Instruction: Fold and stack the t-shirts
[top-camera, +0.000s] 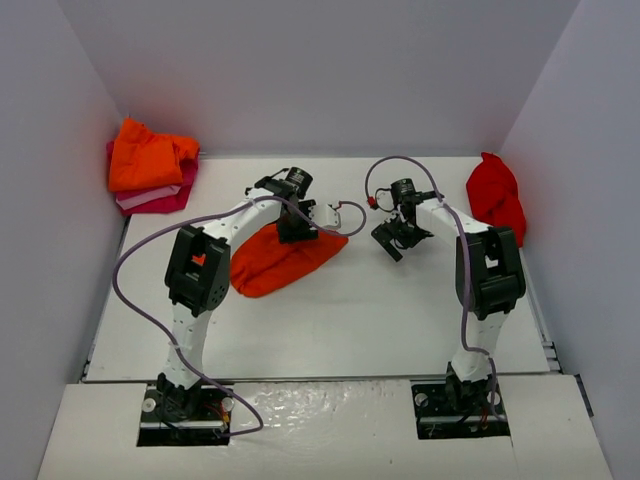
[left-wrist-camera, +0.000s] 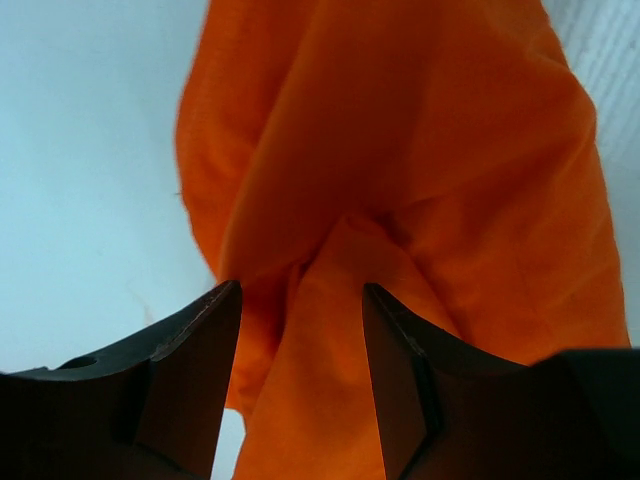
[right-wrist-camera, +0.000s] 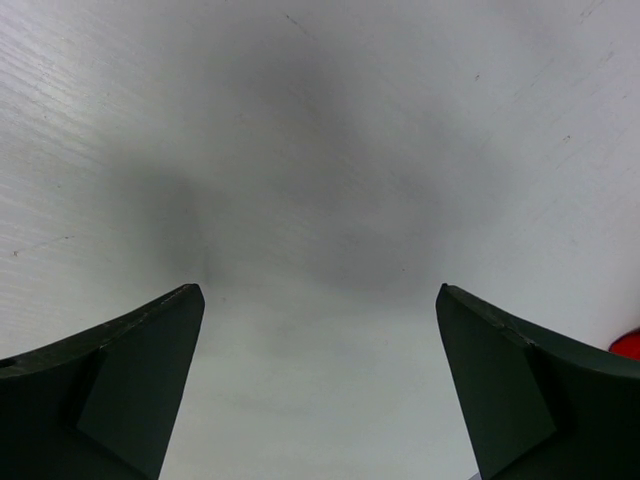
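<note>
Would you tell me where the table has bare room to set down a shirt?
Bare: the near strip of table between the orange shirt and the arm bases, and the far edge between the folded stack and the red shirt. Crowded: around the left tool.

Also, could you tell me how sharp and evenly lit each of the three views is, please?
Top view: sharp, evenly lit, only faint shadows. Left wrist: the orange shirt fills most of the frame, slightly soft; the fingers are dark. Right wrist: a broad blurry shadow on the table.
</note>
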